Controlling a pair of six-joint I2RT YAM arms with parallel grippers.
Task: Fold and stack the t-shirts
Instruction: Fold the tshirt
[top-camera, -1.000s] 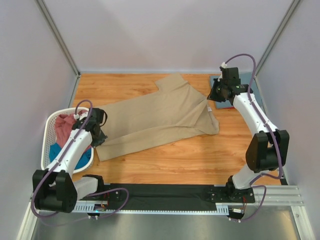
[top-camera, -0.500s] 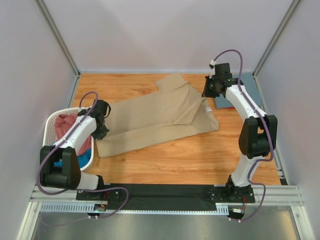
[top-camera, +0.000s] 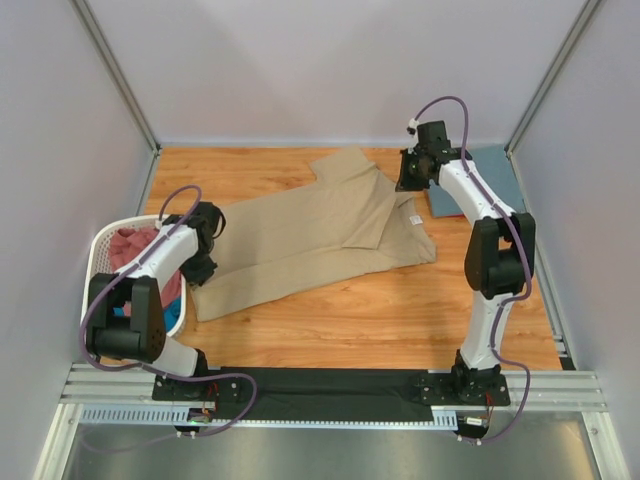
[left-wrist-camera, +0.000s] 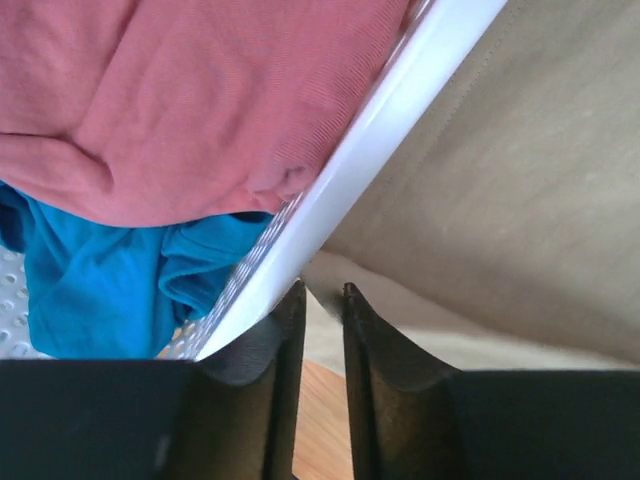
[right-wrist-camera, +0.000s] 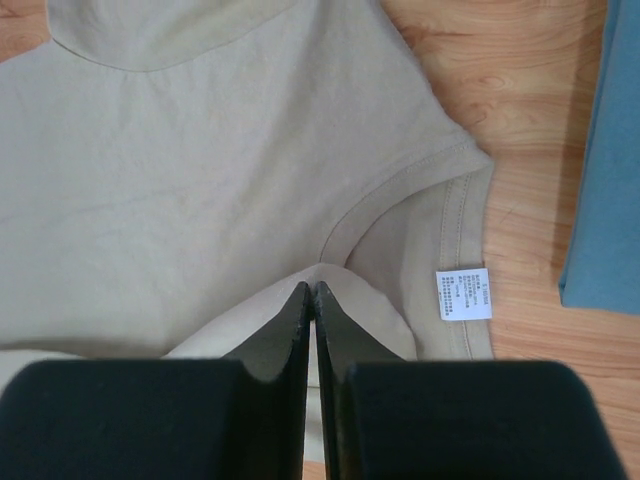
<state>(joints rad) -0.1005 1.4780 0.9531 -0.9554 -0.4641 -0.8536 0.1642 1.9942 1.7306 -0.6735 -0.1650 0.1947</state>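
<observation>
Barely begun: 1 blue shirt (right-wrist-camera: 615, 150) lies folded far right. The tan shirt (top-camera: 310, 240) lies partly folded at centre, a fold pinched in the right gripper (right-wrist-camera: 313, 287). The left gripper (left-wrist-camera: 322, 290) is slightly parted, seemingly empty. The pink shirt (left-wrist-camera: 200, 100) and teal shirt (left-wrist-camera: 90, 290) wait in the basket (top-camera: 100, 250).

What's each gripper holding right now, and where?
Right gripper pinches a fold of the tan t-shirt beside its neckline. Left gripper stands parted at the hem, apparently holding nothing.
</observation>
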